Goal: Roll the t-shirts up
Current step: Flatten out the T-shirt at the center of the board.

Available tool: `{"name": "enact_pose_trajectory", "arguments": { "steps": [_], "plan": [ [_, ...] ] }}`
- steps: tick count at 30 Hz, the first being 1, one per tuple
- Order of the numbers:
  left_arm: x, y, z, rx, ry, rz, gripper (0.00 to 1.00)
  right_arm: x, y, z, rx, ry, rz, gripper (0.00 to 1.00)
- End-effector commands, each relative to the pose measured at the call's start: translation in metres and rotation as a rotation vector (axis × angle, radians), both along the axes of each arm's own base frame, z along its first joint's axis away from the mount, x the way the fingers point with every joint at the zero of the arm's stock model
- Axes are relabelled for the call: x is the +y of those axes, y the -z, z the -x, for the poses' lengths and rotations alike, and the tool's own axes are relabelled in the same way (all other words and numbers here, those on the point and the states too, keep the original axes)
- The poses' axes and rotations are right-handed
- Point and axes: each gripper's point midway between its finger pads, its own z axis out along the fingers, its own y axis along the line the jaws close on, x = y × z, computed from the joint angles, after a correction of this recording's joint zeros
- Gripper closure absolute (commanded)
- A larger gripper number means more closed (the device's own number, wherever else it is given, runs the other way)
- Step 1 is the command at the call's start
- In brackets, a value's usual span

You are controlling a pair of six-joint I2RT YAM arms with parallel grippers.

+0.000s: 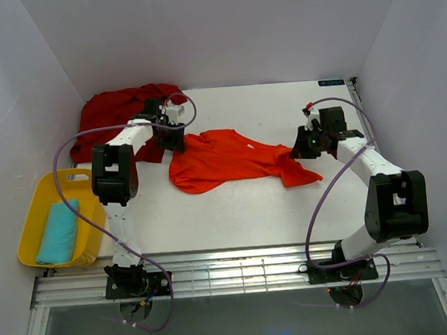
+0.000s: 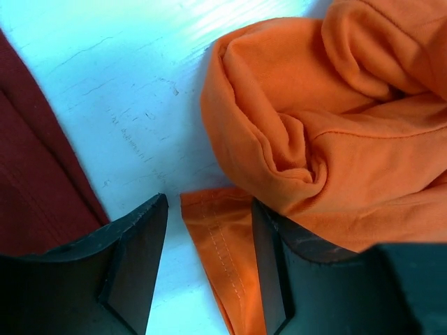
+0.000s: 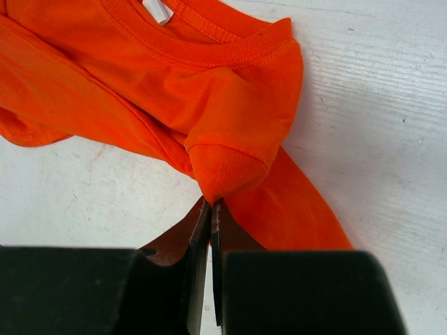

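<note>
An orange-red t-shirt (image 1: 230,158) lies crumpled across the middle of the table. My left gripper (image 1: 177,143) is at its left end. In the left wrist view that gripper (image 2: 209,202) stands open, and a stitched hem of the orange-red t-shirt (image 2: 335,125) lies flat between the fingers, beside the right finger (image 2: 269,265). My right gripper (image 1: 300,148) is at the shirt's right end. In the right wrist view it (image 3: 211,204) is shut, pinching a gathered fold of the orange-red t-shirt (image 3: 174,77) below the collar. A dark crimson t-shirt (image 1: 112,110) is heaped at the back left and also shows beside my left finger as dark crimson cloth (image 2: 35,174).
A yellow tub (image 1: 39,219) stands at the table's left edge with a folded teal cloth (image 1: 58,231) inside. White walls close in the left, back and right sides. Bare white tabletop (image 1: 227,213) lies in front of the orange-red shirt.
</note>
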Motion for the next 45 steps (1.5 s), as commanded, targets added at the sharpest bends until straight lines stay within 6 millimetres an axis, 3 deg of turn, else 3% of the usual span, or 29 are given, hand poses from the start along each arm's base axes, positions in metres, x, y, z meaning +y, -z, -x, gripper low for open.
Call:
{"name": "enact_pose_trajectory", "arguments": {
  "steps": [1,3,6,9,12,14,15,16,18,19,22,23,25,26,30,33,35,37,38,40,41,42,43,44,45],
  "plan": [
    [-0.002,0.007,0.009,0.026,0.016,-0.019,0.39,0.004,-0.011,-0.007,-0.042,-0.008,-0.026,0.92],
    [0.001,0.011,0.010,0.035,0.013,-0.036,0.44,0.004,-0.013,-0.008,-0.048,-0.007,-0.026,0.92],
    [0.000,0.013,0.018,0.057,0.030,-0.029,0.61,0.004,-0.014,-0.007,-0.052,-0.006,-0.023,0.92],
    [-0.005,0.002,0.027,0.069,0.049,0.005,1.00,0.003,-0.018,-0.009,-0.065,-0.003,-0.022,0.92],
    [-0.006,-0.017,0.030,0.048,0.038,0.017,1.00,0.004,-0.032,-0.011,-0.080,-0.007,-0.066,0.92],
    [-0.003,-0.055,0.023,-0.042,0.012,0.025,1.00,0.005,-0.052,-0.012,-0.094,0.006,-0.140,0.92],
    [0.001,-0.071,0.019,-0.082,-0.010,0.019,1.00,-0.007,-0.076,-0.017,-0.159,0.045,-0.158,0.92],
    [0.003,-0.108,0.017,-0.162,-0.036,0.036,1.00,-0.010,-0.091,-0.020,-0.202,0.067,-0.158,0.92],
    [0.014,-0.149,0.011,-0.275,-0.086,0.040,1.00,-0.038,-0.133,-0.024,-0.329,0.164,-0.129,0.92],
    [0.018,-0.195,0.011,-0.393,-0.118,0.066,1.00,-0.052,-0.153,-0.029,-0.396,0.229,-0.079,0.92],
    [0.037,-0.259,0.019,-0.554,-0.176,0.094,1.00,-0.078,-0.199,-0.022,-0.537,0.344,-0.027,0.92],
    [0.042,-0.296,0.034,-0.639,-0.180,0.103,1.00,-0.083,-0.217,-0.015,-0.581,0.370,-0.036,0.92],
    [0.040,-0.328,0.053,-0.706,-0.147,0.123,1.00,-0.088,-0.248,-0.009,-0.651,0.393,-0.042,0.92],
    [0.039,-0.356,0.072,-0.774,-0.111,0.125,1.00,-0.088,-0.265,-0.002,-0.696,0.399,-0.045,0.92],
    [0.048,-0.407,0.104,-0.886,-0.120,0.108,1.00,-0.098,-0.326,0.023,-0.853,0.464,-0.043,0.92],
    [0.060,-0.432,0.115,-0.941,-0.152,0.062,1.00,-0.110,-0.357,0.042,-0.947,0.526,-0.013,0.92],
    [0.065,-0.435,0.113,-0.949,-0.158,0.030,1.00,-0.118,-0.359,0.045,-0.972,0.560,0.023,0.92],
    [0.066,-0.426,0.100,-0.930,-0.161,0.015,1.00,-0.121,-0.341,0.035,-0.928,0.572,0.037,0.92],
    [0.065,-0.420,0.093,-0.917,-0.162,0.013,1.00,-0.122,-0.329,0.021,-0.891,0.570,0.037,0.92],
    [0.064,-0.406,0.068,-0.890,-0.174,0.016,1.00,-0.113,-0.337,0.005,-0.905,0.531,-0.014,0.92],
    [0.064,-0.403,0.058,-0.889,-0.182,0.016,1.00,-0.112,-0.325,-0.019,-0.856,0.522,-0.025,0.92],
    [0.066,-0.411,0.048,-0.911,-0.201,0.012,1.00,-0.107,-0.357,-0.025,-0.916,0.493,-0.057,0.92],
    [0.067,-0.417,0.038,-0.932,-0.216,0.014,1.00,-0.107,-0.366,-0.037,-0.919,0.493,-0.076,0.92],
    [0.068,-0.404,0.016,-0.905,-0.229,0.003,1.00,-0.106,-0.355,-0.066,-0.866,0.497,-0.107,0.92],
    [0.073,-0.405,0.004,-0.910,-0.261,-0.016,1.00,-0.105,-0.364,-0.078,-0.871,0.493,-0.134,0.92]
  ]
}}
